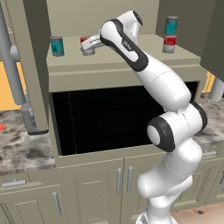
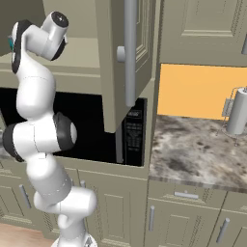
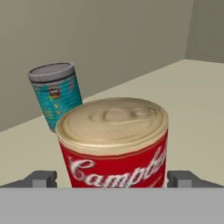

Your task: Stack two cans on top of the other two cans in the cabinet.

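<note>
While the two-finger gripper (image 3: 112, 179) is held wide open, its dark fingertips (image 3: 41, 178) flanking but not touching it, an upright red cylindrical can (image 3: 114, 144) lettered "Campbell's" in white script is seen on the beige cabinet shelf (image 1: 127, 59). An upright teal can (image 3: 56, 94), label unreadable, stands at its ten o'clock. At three o'clock along the shelf, a second teal can (image 1: 170, 25) is stacked upright on another red can (image 1: 169, 44).

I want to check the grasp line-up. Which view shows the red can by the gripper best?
The hand view: the red can sits close up between the open gripper fingertips, lid and label plain. The left base view shows it small on the cabinet shelf, partly behind the hand. In the right base view the arm blocks it.
</note>
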Controlling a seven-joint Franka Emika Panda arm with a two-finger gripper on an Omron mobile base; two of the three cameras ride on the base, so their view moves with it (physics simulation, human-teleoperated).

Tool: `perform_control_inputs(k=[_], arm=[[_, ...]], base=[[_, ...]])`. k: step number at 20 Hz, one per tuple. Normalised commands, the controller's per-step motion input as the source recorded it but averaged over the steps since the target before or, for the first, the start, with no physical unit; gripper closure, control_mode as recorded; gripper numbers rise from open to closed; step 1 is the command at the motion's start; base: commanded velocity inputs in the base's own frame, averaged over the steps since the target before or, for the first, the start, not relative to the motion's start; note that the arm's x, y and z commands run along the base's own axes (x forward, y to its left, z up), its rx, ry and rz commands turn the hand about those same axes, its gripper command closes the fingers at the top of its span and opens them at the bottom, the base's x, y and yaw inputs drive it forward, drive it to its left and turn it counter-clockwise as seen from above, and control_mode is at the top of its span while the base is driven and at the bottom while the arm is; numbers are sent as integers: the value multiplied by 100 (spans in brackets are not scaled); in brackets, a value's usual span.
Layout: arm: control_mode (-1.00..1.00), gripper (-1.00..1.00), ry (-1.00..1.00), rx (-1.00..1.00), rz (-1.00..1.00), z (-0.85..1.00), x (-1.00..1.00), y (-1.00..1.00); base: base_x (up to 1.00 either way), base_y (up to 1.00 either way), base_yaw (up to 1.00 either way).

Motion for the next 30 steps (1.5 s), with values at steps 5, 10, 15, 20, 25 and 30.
perform_control_inputs(k=[5,10,15,20,25,30], arm=[[-100,100,0,0,0,-8,6,14],[-100,100,-1,0,-3,-2,-6,0],[-100,100,-8,0,-2,9,-39,0],[-100,100,-12,3,0,9,-36,1],[-100,100,-12,4,-2,26,-4,7],[-100,100,0,9,-1,36,0,9]], base=[[0,0,0],[0,0,0],[0,0,0],[0,0,0],[0,0,0],[0,0,0]])
